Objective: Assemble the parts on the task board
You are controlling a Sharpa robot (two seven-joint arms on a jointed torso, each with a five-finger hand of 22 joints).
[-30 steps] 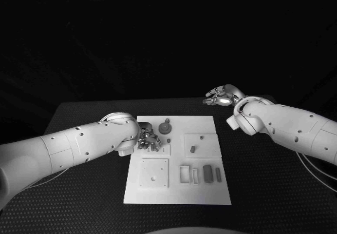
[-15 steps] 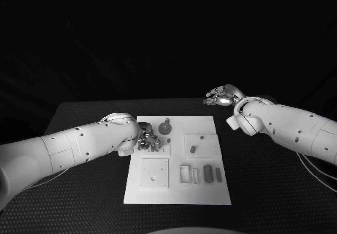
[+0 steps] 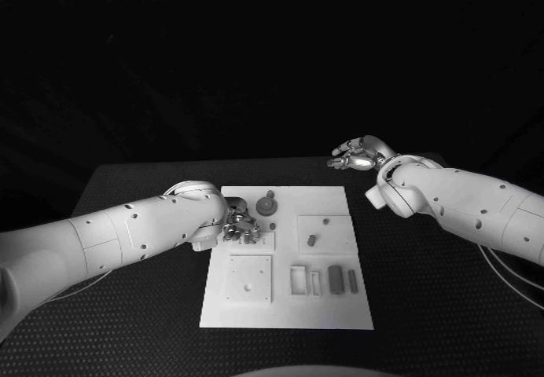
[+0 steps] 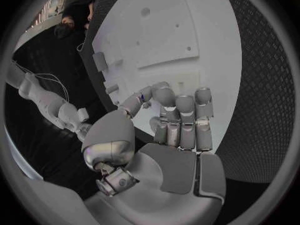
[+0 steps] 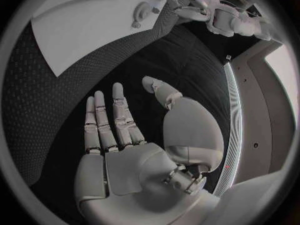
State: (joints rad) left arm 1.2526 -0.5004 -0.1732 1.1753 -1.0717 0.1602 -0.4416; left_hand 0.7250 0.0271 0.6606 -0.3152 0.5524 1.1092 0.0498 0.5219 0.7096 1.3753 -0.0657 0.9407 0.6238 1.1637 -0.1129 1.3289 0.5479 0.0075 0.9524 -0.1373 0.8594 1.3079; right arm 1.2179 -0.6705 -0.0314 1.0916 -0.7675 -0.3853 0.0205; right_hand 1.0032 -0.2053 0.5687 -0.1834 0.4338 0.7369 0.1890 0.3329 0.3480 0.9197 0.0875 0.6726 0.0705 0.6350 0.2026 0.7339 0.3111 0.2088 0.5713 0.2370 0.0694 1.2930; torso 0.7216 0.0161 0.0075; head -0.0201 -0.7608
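The white task board lies in the middle of the black table. My left hand is low over its left upper part, fingers curled down onto the board; whatever is under the fingertips is hidden. Just beyond that hand a round grey part with a peg stands on the board. Two small parts lie on a raised plate, and two oblong parts lie near the right edge. My right hand is raised beyond the board's far right corner, fingers spread, holding nothing.
A square plate with a hole and two small upright frames sit on the board's near half. Black table stretches bare to the right of the board. The board's corner and the left hand appear in the right wrist view.
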